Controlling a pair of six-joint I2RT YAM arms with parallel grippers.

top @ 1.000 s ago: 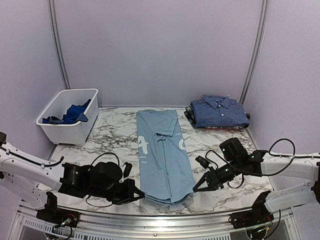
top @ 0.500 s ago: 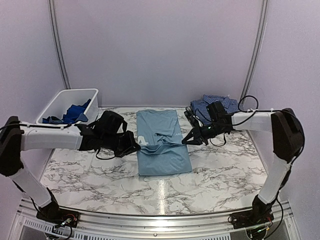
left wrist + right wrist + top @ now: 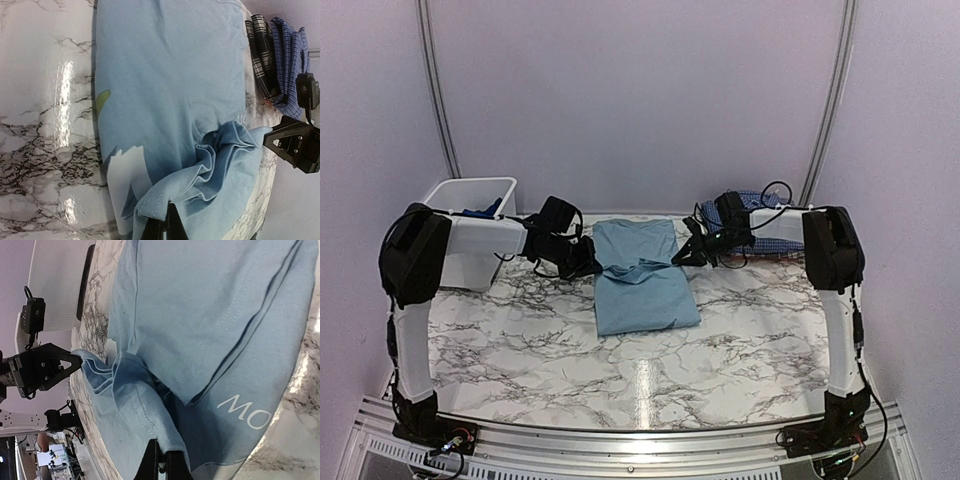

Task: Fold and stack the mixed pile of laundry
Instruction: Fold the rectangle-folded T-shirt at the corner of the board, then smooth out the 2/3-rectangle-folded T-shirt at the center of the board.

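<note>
Your left gripper (image 3: 590, 268) has its jaws clamped on the near hem of the light blue T-shirt (image 3: 645, 295) at its left edge. Your right gripper (image 3: 680, 259) has its jaws clamped on the same hem at the right edge. That hem sags bunched across the shirt's middle, and the rest lies flat on the marble surface (image 3: 650, 370). Right of the T-shirt, the navy check shirt (image 3: 290, 60) is stacked with the plaid piece (image 3: 260, 50). Left of the T-shirt, the white bin (image 3: 470, 184) holds the royal blue garment (image 3: 480, 211).
</note>
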